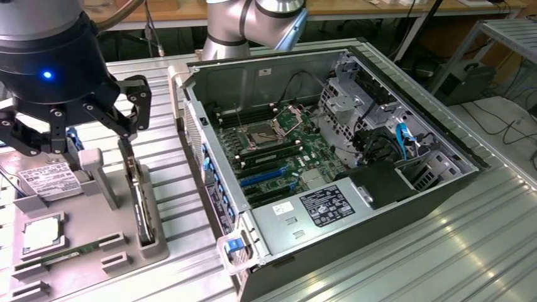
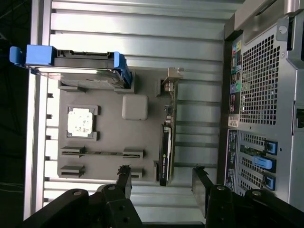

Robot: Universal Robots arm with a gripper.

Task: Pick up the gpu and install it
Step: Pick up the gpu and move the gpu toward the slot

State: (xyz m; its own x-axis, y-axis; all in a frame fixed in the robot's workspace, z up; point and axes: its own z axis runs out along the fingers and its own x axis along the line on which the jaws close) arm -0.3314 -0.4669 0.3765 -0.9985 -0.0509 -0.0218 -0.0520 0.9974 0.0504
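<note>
The gpu (image 1: 139, 196) is a thin black card standing on its edge in a slot of the grey holder (image 1: 109, 248), at the exterior view's left. My gripper (image 1: 84, 135) hangs open a little above the holder, over the card's far end. In the wrist view the gpu (image 2: 165, 142) runs lengthwise with its silvery bracket at one end, and my gripper (image 2: 163, 183) is open, its two black fingers (image 2: 124, 178) standing apart on either side of the card's line. Nothing is between them.
On the holder (image 2: 109, 137) also sit a silver hard drive (image 1: 46, 180) in a blue caddy (image 2: 78, 64), a processor chip (image 2: 80, 121) and a green memory stick (image 2: 102, 153). The open computer case (image 1: 336, 157) lies to the exterior view's right, motherboard with blue slots (image 1: 268, 176) exposed.
</note>
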